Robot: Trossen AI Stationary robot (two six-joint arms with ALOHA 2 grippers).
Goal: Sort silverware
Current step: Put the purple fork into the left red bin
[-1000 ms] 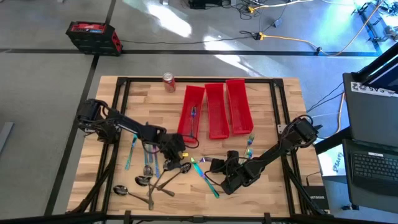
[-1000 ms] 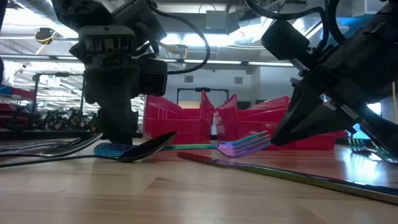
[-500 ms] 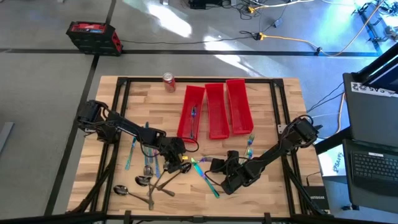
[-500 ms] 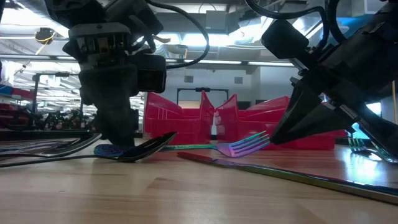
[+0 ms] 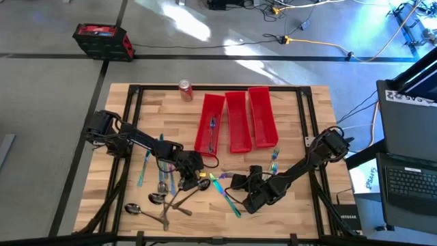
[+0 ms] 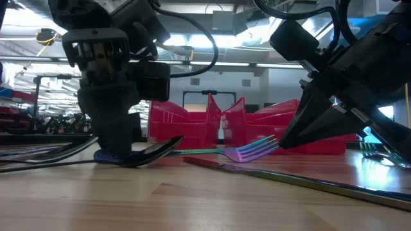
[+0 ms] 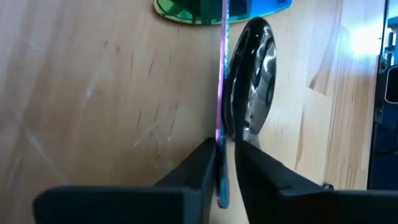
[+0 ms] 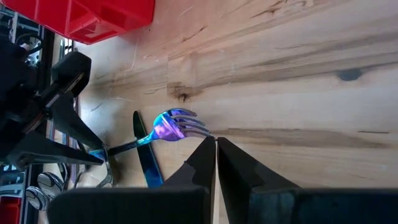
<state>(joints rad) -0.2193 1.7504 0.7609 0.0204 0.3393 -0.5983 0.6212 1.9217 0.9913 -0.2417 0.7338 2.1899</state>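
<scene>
An iridescent fork lies low over the table between my two grippers, its purple tines toward the right arm. My left gripper is closing on its slim handle, beside a dark spoon. My right gripper is shut, its tips right at the tines. More silverware lies in a loose heap near the front left. Two forks lie at the right, and one piece lies inside the left red bin. My left gripper is closing on the fork's thin handle between its two fingers, near the handle's free end. The fingers slant down from the far left and lie along the handle. The fork stays low over the table. My right gripper's shut tips stand at the fork's tines; I cannot tell whether they touch.
Three long red bins stand side by side at the far middle, with a red soda can to their left. An iridescent knife lies across the wood in front of the fork. Bare wood shows along the near edge at the right.
</scene>
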